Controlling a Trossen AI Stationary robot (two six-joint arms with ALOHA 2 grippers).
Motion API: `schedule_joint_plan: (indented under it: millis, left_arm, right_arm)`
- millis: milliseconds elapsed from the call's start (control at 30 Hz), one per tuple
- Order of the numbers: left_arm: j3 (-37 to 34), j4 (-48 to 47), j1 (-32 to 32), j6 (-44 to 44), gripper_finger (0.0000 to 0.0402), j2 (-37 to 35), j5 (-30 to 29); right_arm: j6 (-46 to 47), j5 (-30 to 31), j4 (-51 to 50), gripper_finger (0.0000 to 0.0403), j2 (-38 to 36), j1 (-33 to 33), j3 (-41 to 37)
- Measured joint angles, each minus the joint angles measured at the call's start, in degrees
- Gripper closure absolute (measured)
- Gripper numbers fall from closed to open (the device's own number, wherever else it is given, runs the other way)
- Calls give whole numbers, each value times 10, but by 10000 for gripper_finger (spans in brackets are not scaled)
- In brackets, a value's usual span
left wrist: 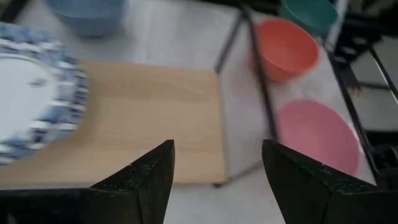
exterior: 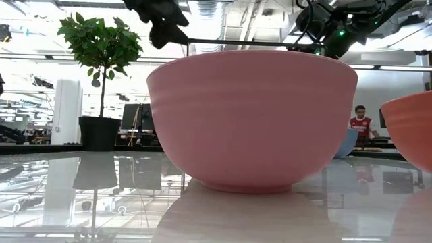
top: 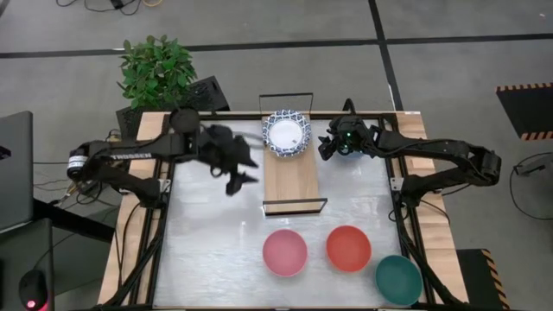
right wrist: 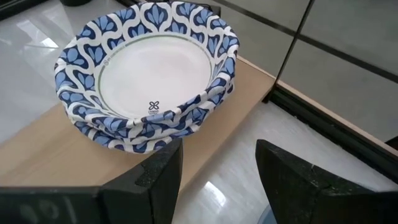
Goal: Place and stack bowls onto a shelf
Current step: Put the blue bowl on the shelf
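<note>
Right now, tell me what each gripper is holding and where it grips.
Nothing is held. The left gripper and the right gripper are both open and empty, beside the stacked patterned bowls on the shelf.

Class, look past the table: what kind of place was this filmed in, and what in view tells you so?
Probably a robotics lab or open workshop hall. Two arms work at a framed table on a bare floor with hazard tape; the low view shows open ceiling lighting, a potted tree and a person at a far desk.

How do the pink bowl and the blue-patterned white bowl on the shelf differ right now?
The pink bowl is plain; the patterned bowl is white with a blue leaf rim. The pink one sits alone on the table; the patterned one tops a nested stack at the far end of the shelf. Both are round, upright and ungripped.
</note>
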Motion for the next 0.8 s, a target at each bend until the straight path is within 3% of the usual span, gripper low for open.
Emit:
schedule_joint_plan:
  millis: [367, 800]
  left_arm:
    - [-4, -6, -155, -26, 175, 0, -72]
    - [-4, -19, -227, -55, 175, -9, -116]
  right_arm:
    - [29, 0, -37, 175, 0, 0, 0]
    - [71, 4, -109, 175, 0, 0, 0]
